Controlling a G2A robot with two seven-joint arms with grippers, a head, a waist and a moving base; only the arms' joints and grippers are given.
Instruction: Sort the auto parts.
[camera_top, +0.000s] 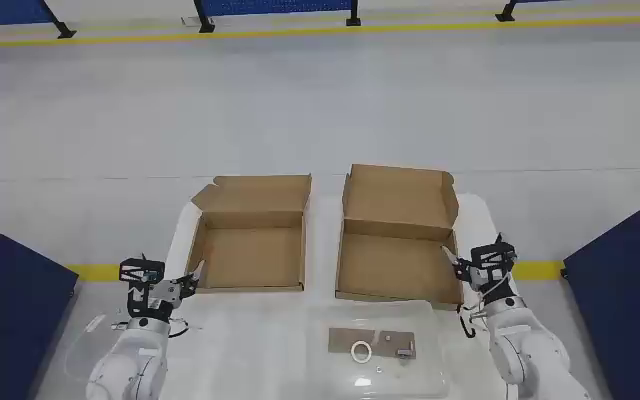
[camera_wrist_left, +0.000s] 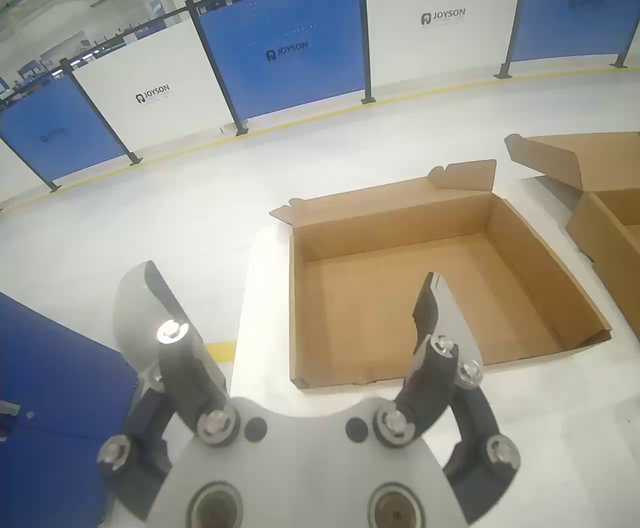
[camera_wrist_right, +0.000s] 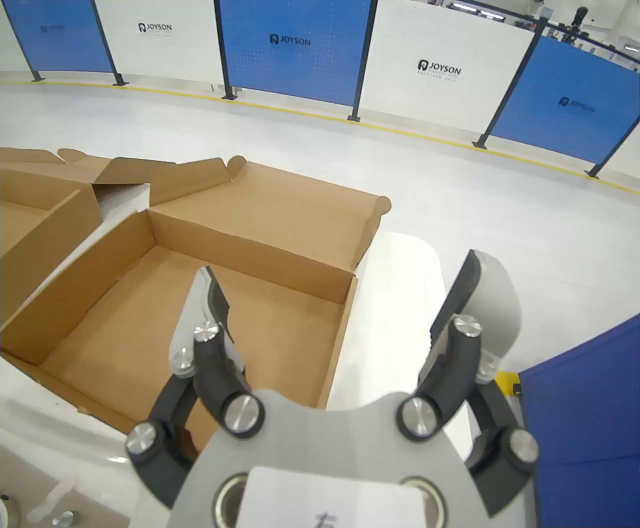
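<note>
Auto parts (camera_top: 404, 349) sat in the clear tray (camera_top: 330, 375) at 6 o'clock on the worktop (camera_top: 250, 320); white ring (camera_top: 361, 351) looked light, stiff, slippery, best pinched across its rim. Left jaws and right jaws stood released, empty.

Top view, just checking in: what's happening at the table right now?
Nothing is held. The left pincer hangs open by the outer front corner of the left cardboard box, and the right pincer hangs open by the outer side of the right cardboard box. Both boxes are open and empty. The parts, among them a white ring, lie in the clear tray at the table's front, so sorting has not begun.
</note>
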